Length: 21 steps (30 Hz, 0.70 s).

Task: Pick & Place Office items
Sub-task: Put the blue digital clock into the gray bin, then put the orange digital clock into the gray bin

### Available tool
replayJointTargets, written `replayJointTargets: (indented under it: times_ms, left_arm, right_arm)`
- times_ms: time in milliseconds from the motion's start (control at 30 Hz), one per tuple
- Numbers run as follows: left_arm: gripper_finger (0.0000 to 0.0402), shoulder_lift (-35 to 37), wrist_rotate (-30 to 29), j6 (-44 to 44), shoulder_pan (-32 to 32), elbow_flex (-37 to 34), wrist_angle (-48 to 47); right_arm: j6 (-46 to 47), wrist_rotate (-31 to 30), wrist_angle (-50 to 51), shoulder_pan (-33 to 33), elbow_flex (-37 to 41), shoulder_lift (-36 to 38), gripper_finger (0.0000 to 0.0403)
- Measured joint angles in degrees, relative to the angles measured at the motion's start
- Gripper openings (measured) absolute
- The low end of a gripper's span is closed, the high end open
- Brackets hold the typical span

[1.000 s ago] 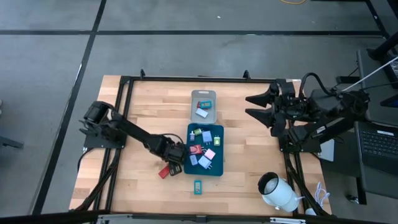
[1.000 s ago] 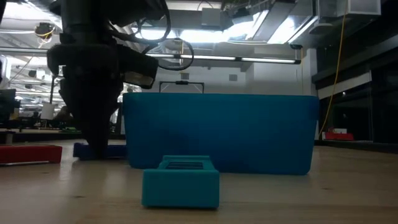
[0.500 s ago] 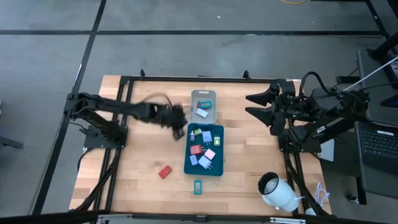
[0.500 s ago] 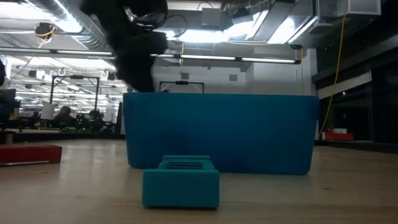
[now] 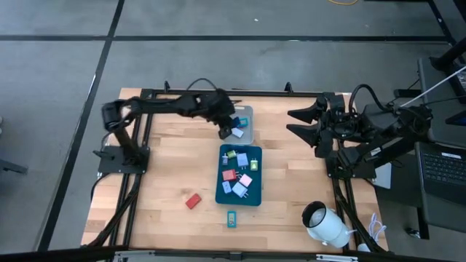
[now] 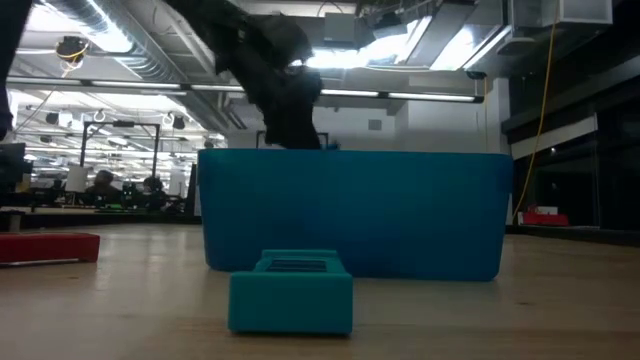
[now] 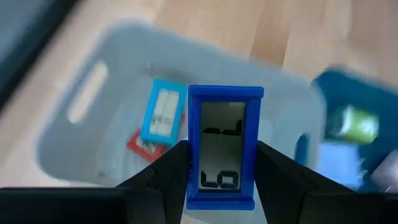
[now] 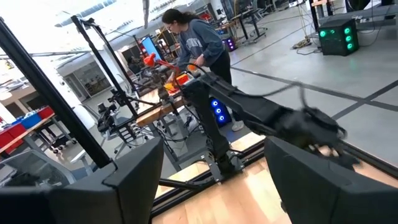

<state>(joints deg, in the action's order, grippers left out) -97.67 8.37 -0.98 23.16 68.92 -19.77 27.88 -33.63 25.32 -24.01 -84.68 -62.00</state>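
The left claw (image 5: 227, 128) hangs over the small grey tray (image 5: 245, 110) at the bench's (image 5: 167, 175) twelve o'clock edge, with its arm reaching in from about ten o'clock. Its fingers (image 7: 166, 180) are closed on a blue-framed rectangle with a grey display face (image 7: 224, 147), which sits upright between them above the tray's open top. In the left wrist view the grey tray holds a light-blue flat card (image 7: 163, 111) lying partly over a red flat piece (image 7: 144, 145).

Just toward six o'clock from the grey tray lies the dark-teal tray (image 5: 253, 197), loaded with a jumble of small office items: a red piece (image 5: 228, 175), a pink one (image 5: 246, 180), pale blue ones (image 5: 242, 159), and green ones (image 5: 255, 164). On bare wood, a red block (image 5: 193, 201) rests at roughly seven o'clock from the teal tray, well apart from it, and a teal block (image 5: 231, 218) lies near the tray's six o'clock end; the low view shows that teal block (image 6: 291, 293) in front of the tray's wall.

The right claw (image 5: 300, 124) waits at three o'clock, raised beside the bench's edge, its fingers spread wide with nothing between them. A white cylinder (image 5: 326, 225) lies at the five o'clock corner. In the right wrist view a person (image 8: 197, 41) stands bent over a workstation in the room behind.
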Motion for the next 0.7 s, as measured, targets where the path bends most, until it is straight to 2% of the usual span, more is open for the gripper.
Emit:
replayJointTargets:
  times_ms: [200, 700]
  left_arm:
    - [0.0157, -7.0, 3.2, 3.7, -1.9, 4.9, -2.7]
    - [0.0246, -5.3, 0.9, 4.1, -1.9, 5.3, -4.2]
  right_arm:
    - [0.1, -0.5, 0.0, 0.0, 0.0, 0.0, 0.0284]
    - [0.2, 0.0, 0.0, 0.0, 0.0, -0.2, 0.0284]
